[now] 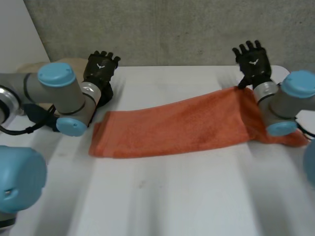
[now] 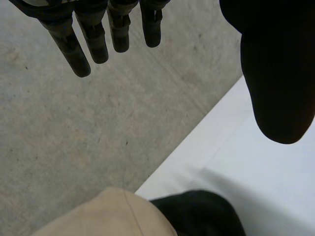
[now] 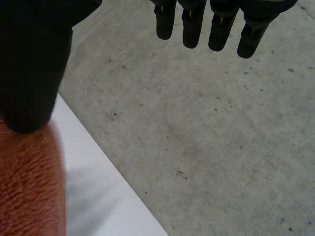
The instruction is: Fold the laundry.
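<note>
Orange towel (image 1: 172, 128) lies as a long folded strip across the middle of the table (image 1: 172, 196), one end at the right edge. Right hand (image 1: 253, 61) is over the towel's far right corner, fingers (image 3: 192, 24) straight, gripping nothing. Left hand (image 1: 101, 69) is near the table's far left corner, fingers (image 2: 93, 39) straight, empty.

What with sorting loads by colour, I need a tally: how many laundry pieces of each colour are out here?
Orange towel: 1
Beige fabric piece: 1
Total: 2
A black shape beside the beige piece is too unclear to count.
</note>
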You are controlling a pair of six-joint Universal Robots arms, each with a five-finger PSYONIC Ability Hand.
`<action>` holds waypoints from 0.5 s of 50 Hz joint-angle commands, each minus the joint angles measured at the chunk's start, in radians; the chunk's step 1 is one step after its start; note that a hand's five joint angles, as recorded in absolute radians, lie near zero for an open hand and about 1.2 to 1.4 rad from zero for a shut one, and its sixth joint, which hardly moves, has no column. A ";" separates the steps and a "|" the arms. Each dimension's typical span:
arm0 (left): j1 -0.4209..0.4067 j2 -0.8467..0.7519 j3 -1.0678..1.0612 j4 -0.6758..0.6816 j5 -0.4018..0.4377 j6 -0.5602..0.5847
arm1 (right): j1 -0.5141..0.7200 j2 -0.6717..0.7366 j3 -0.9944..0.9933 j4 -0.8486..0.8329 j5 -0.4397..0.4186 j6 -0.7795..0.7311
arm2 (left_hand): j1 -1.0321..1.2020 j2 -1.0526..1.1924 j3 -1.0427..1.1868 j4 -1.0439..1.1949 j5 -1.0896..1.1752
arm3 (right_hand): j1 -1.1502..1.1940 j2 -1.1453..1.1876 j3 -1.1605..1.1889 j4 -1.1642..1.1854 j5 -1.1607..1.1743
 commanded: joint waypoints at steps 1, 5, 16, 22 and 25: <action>0.005 0.244 -0.319 0.054 0.029 -0.013 | -0.079 -0.265 0.287 0.172 -0.188 0.117 | -0.018 -0.028 -0.030 -0.026 -0.049 | -0.042 -0.028 -0.030 -0.028 -0.046; 0.008 0.330 -0.424 0.077 0.050 -0.024 | -0.101 -0.267 0.345 0.191 -0.253 0.090 | -0.018 -0.028 -0.030 -0.026 -0.049 | -0.042 -0.028 -0.030 -0.028 -0.046; -0.017 0.483 -0.612 0.059 0.036 -0.054 | -0.226 -0.368 0.342 0.610 -0.062 -0.021 | -0.018 -0.028 -0.030 -0.026 -0.049 | -0.042 -0.028 -0.030 -0.028 -0.046; -0.021 0.545 -0.702 0.062 0.047 -0.056 | -0.317 -0.454 0.456 0.816 -0.090 -0.032 | -0.018 -0.028 -0.030 -0.026 -0.049 | -0.007 0.007 0.006 0.007 -0.011; -0.028 0.560 -0.745 0.065 0.055 -0.056 | -0.363 -0.466 0.536 0.801 -0.110 -0.059 | -0.018 -0.028 -0.030 -0.026 -0.049 | 0.064 0.077 0.076 0.078 0.059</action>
